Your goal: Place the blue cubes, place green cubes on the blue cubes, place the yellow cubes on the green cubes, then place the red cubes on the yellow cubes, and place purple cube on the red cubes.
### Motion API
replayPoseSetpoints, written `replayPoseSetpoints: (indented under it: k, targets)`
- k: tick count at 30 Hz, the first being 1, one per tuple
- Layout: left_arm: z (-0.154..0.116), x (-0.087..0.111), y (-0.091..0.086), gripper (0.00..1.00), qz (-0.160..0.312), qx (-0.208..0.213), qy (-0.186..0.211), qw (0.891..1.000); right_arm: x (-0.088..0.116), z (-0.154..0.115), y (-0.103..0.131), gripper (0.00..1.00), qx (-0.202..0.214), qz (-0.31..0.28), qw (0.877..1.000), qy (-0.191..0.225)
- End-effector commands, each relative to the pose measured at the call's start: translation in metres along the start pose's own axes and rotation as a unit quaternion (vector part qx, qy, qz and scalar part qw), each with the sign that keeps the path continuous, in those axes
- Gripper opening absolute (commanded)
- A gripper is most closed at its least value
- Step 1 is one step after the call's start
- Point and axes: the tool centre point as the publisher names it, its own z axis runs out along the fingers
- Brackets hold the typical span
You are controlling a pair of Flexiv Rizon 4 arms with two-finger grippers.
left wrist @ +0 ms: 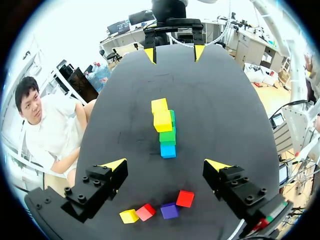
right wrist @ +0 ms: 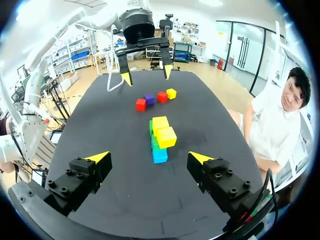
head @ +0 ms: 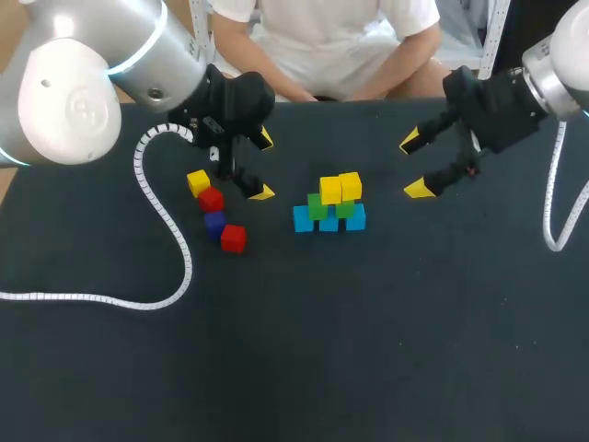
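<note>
The stack (head: 329, 207) stands on the table (head: 368, 350): blue cubes (head: 329, 221) below, green cubes (head: 317, 207) on them, yellow cubes (head: 340, 187) on top. Left of the stack lie a loose yellow cube (head: 198, 182), the crowded red cube (head: 211, 199), the purple cube (head: 214, 222) and the freer red cube (head: 233, 238). The left end effector (head: 264, 166) hangs left of the stack, the right end effector (head: 414, 165) right of it. Both have their fingers apart and hold nothing. The cubes look light, rigid and flat-faced, so pinching two opposite side faces should hold. The freer red cube seems the easier one to take.
</note>
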Motion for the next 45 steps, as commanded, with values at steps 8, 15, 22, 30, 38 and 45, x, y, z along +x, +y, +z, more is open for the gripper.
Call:
replayPoseSetpoints:
  k: [8,15,22,30,38,45]
  targets:
    - [-0.002,0.004,0.007,1.00,-0.004,-0.003,0.007,1.000,0.000,0.000,0.001,1.00,0.002,0.000,1.000,0.000]
    - [-0.012,0.014,0.020,1.00,-0.014,0.008,0.029,0.999,0.000,0.000,0.001,1.00,0.002,0.000,1.000,0.000]
    - [-0.022,0.034,0.030,1.00,-0.036,0.015,0.075,0.996,0.000,0.000,0.001,1.00,0.002,0.000,1.000,0.000]
    - [-0.027,0.067,0.036,1.00,-0.073,0.012,0.095,0.993,0.000,0.000,0.001,1.00,0.002,0.000,1.000,0.000]
    - [-0.028,0.098,0.038,1.00,-0.085,0.004,0.116,0.990,0.000,0.000,0.001,1.00,0.002,0.000,1.000,0.000]
    - [-0.025,0.130,0.028,1.00,-0.126,0.017,0.138,0.982,0.000,0.000,0.001,1.00,0.002,0.000,1.000,0.000]
